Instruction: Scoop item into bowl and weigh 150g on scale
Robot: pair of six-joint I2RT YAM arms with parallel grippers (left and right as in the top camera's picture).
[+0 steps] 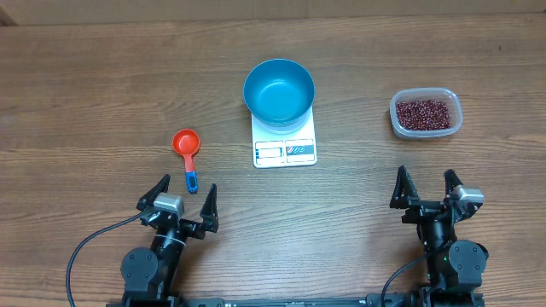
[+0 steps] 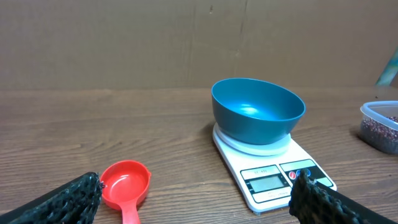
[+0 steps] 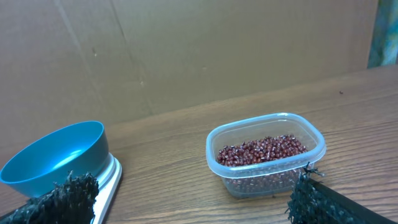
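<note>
Both grippers stand wide open and empty; the left gripper [image 1: 187, 194] sits just behind the red scoop [image 1: 187, 152], whose blue handle points back at it, so that arm is nearer. Beans [image 1: 422, 112] lie in the clear tub [image 1: 394, 115] ahead of the right gripper [image 1: 424, 183], the blue bowl [image 1: 279, 89] rests on the scale [image 1: 286, 152], and its button markings are unreadable.

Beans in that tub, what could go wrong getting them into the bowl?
The scoop lies flat left of the scale, the beans far right: a loaded scoop crossing the table could spill. The bowl merely rests on the small scale; a bump might shift it and spoil the reading.
</note>
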